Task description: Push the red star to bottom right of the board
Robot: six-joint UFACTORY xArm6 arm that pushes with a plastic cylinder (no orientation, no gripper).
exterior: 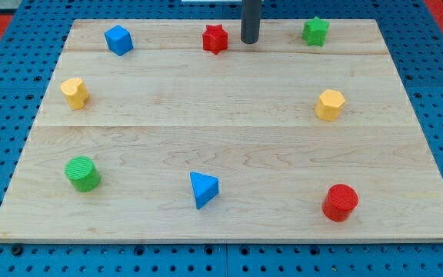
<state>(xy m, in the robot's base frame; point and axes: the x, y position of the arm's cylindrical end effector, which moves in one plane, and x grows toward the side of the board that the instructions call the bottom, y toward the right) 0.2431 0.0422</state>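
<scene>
The red star (215, 38) lies near the view's top edge of the wooden board (229, 138), a little left of centre. My tip (250, 41) is the lower end of the dark rod, standing just to the right of the red star with a small gap between them. A red cylinder (340, 202) stands at the bottom right of the board.
A blue cube (118, 40) is at the top left and a green star (314, 31) at the top right. A yellow block (74, 92) sits at the left, a yellow hexagon (330, 105) at the right. A green cylinder (82, 173) and a blue triangle (203, 189) lie along the bottom.
</scene>
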